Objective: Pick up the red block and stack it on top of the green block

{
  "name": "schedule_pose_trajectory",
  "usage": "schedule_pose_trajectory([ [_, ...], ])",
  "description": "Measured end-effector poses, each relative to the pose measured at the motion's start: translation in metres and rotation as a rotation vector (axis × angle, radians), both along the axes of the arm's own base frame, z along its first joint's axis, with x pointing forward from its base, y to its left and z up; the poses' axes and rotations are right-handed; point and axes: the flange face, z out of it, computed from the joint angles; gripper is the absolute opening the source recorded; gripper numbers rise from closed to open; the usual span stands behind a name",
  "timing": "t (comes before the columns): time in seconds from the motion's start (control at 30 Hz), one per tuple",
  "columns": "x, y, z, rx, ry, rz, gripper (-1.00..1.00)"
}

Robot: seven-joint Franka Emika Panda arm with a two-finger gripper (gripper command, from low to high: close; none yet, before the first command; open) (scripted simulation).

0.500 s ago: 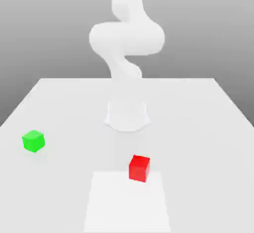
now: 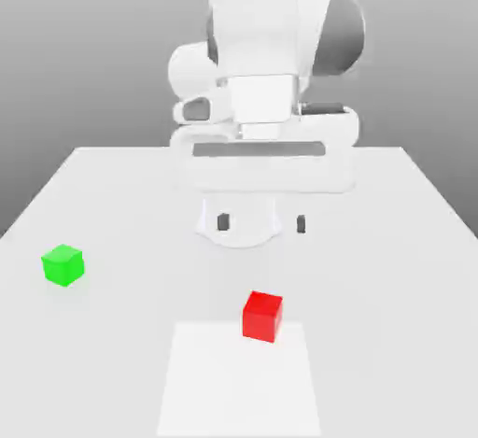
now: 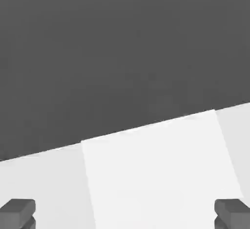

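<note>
Gripper (image 2: 261,224) hung empty with fingers spread wide, red block (image 2: 262,316) on the table nearer the exterior camera, below it.

We see the white claw (image 2: 261,224) hanging spread above the pale counter (image 2: 392,240), with the small matte red cube (image 2: 262,316) nearer us and the matte green cube (image 2: 63,265) far toward the exterior view's left.
</note>
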Motion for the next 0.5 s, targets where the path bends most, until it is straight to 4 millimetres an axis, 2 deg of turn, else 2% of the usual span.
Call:
schedule_pose_trajectory([
  [0.07,-0.024,0.004,-0.051,-0.009,0.085,-0.028,0.00],
  [0.13,-0.035,0.006,-0.080,-0.011,0.123,-0.039,0.00],
  [0.43,-0.041,0.007,-0.134,-0.014,0.136,-0.044,0.00],
  [0.47,-0.042,0.007,-0.139,-0.015,0.137,-0.044,-1.00],
  [0.5,-0.042,0.007,-0.139,-0.015,0.137,-0.044,-1.00],
])
